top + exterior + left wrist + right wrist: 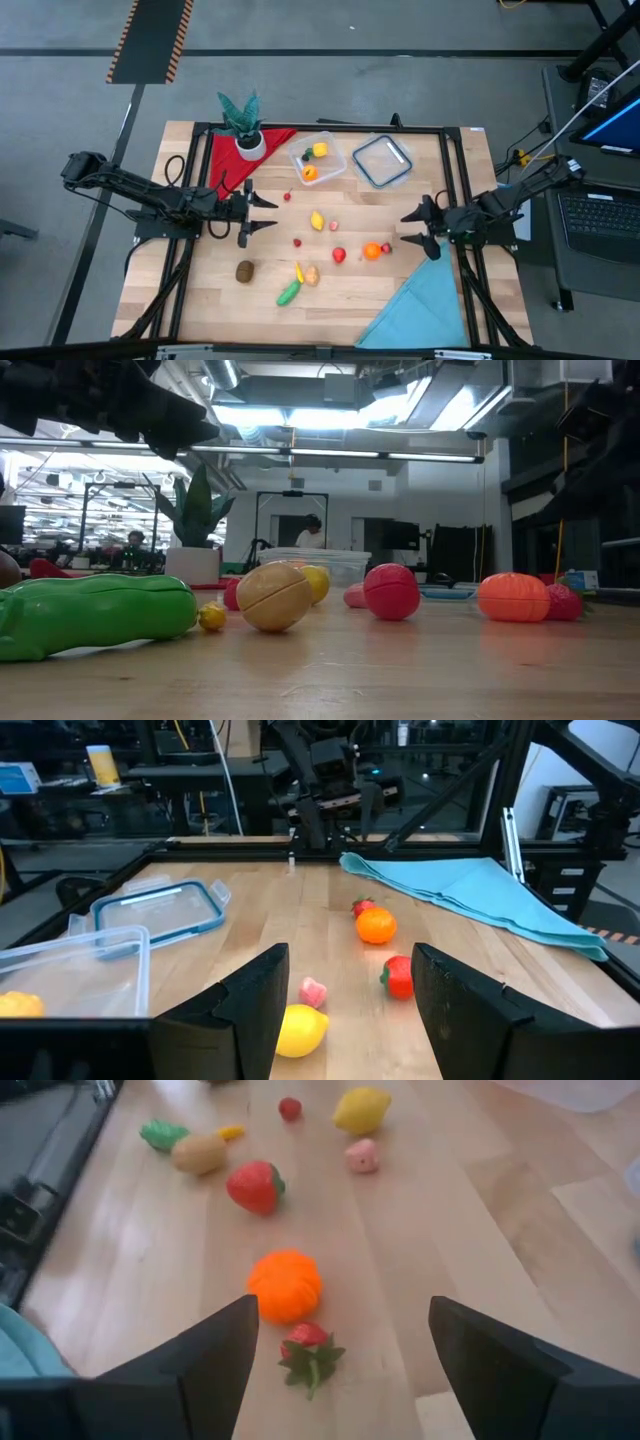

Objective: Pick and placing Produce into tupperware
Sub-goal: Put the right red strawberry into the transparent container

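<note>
Over the table, both arms hover — left end effector [262, 214] and right end effector [415, 228] released, grasping nothing.

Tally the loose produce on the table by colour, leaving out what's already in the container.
Red pieces: 4
Yellow pieces: 2
Orange pieces: 1
Pink pieces: 1
Brown or tan pieces: 2
Green pieces: 1
Total: 11

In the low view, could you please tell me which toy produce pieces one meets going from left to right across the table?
Green vegetable → small yellow piece → tan potato-like piece → red round fruit → orange fruit.
</note>
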